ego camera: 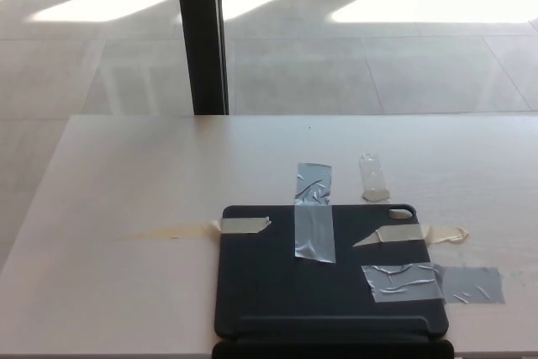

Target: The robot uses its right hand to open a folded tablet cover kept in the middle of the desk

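Single head cam, looking down and fwd over desk [126, 174] to floor [378, 56], seemingly fairly close.

My pale worktop [151, 174]; a closed black tablet cover [286, 283] lies flat at its near edge; grey tape strips [313, 212] and beige tape strips [242, 225] fasten it down.
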Tool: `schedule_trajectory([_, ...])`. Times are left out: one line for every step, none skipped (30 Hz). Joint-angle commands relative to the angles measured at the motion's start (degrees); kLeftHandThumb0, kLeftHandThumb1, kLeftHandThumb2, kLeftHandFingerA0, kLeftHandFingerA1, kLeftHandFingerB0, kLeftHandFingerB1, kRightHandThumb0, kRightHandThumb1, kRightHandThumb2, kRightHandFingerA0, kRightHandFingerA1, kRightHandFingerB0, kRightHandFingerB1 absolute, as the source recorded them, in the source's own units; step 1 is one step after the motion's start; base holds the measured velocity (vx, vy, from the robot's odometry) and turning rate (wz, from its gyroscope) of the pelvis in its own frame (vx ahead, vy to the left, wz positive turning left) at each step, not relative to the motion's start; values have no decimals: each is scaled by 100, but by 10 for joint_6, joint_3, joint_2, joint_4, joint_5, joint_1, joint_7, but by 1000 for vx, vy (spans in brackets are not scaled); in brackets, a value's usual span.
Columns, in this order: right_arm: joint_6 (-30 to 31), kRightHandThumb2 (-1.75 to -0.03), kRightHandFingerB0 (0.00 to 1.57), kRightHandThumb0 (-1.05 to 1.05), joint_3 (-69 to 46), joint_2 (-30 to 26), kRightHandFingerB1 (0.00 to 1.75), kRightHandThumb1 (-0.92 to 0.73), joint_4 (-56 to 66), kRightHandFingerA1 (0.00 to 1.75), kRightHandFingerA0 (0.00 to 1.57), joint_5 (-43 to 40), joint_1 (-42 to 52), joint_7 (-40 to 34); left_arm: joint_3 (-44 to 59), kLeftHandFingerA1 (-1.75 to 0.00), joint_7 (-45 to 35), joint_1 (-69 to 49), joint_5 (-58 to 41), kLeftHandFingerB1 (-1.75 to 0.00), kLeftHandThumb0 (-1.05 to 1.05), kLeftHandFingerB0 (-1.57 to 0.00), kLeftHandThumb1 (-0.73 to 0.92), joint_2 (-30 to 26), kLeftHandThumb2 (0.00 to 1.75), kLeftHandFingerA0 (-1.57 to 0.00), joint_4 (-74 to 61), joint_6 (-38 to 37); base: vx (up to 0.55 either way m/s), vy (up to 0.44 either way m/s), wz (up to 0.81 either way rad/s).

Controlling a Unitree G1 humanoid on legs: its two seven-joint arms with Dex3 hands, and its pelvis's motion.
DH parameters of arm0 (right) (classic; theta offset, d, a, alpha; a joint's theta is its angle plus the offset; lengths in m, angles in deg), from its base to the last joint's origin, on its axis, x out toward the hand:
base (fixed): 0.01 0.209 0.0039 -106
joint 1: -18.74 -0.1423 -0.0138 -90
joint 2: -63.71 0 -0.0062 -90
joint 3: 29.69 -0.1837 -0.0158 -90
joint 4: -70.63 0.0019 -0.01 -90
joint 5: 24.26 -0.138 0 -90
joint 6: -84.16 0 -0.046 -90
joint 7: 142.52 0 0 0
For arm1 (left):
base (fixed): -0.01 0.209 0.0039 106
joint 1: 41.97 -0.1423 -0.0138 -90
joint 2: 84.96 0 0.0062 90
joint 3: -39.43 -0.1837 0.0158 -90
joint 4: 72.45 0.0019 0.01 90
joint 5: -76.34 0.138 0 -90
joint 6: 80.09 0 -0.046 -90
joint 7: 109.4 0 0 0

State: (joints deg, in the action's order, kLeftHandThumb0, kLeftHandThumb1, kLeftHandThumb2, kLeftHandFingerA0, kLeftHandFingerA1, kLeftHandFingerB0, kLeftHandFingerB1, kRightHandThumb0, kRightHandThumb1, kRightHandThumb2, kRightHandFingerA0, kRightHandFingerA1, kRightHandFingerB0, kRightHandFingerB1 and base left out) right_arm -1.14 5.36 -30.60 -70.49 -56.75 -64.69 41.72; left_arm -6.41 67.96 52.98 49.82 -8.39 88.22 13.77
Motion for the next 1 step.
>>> schedule_trajectory([-7,-65,43,-93,2,-4,60,-80,9,73,79,-16,-1,-2,-2,-85,1,5,-7,-72,-52,-62,46,-13,57,-72,2,11,0,0,0])
